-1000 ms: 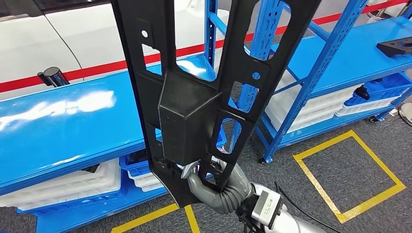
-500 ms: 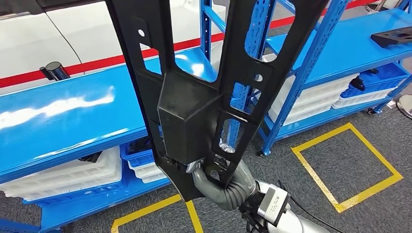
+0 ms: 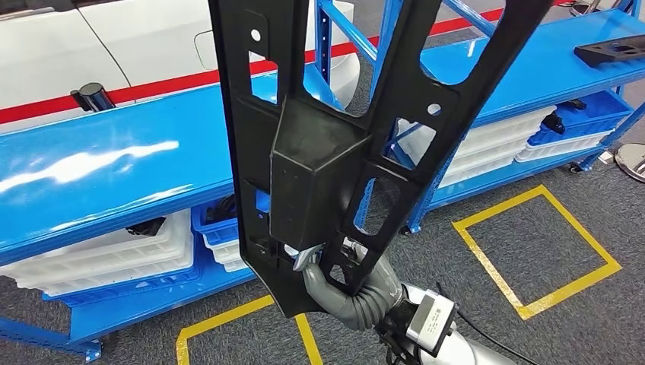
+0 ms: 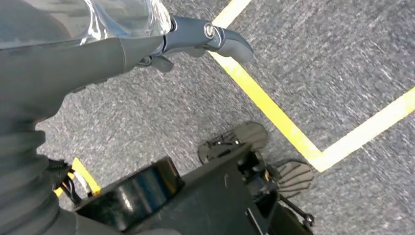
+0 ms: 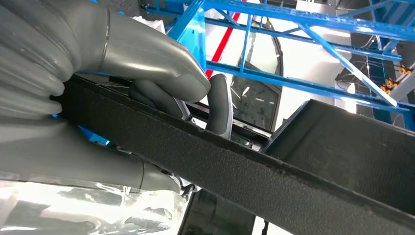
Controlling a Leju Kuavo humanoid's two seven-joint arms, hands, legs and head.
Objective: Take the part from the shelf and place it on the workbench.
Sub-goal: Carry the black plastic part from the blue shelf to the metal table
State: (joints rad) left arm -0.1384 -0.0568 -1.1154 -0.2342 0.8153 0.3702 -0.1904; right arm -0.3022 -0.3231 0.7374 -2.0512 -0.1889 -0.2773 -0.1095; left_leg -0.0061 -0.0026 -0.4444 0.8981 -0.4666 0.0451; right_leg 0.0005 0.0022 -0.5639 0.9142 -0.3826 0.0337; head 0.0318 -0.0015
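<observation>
Since a second ago the view has barely shifted, and the right hand (image 3: pixel 335 277), fingers wrapped round the part (image 3: pixel 335 152) at its bottom edge, risks clipping the nearby shelf upright (image 3: pixel 380 46) with the tall top end.

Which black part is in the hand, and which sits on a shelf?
The large black frame part, upright in mid-frame, is held at its lower end by the right hand. The smaller flat black part lies on the far-right blue shelf.

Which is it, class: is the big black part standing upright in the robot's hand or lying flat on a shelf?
Upright: the black part rises out of the picture's top, gripped near its lower end by the right hand, above the floor.
</observation>
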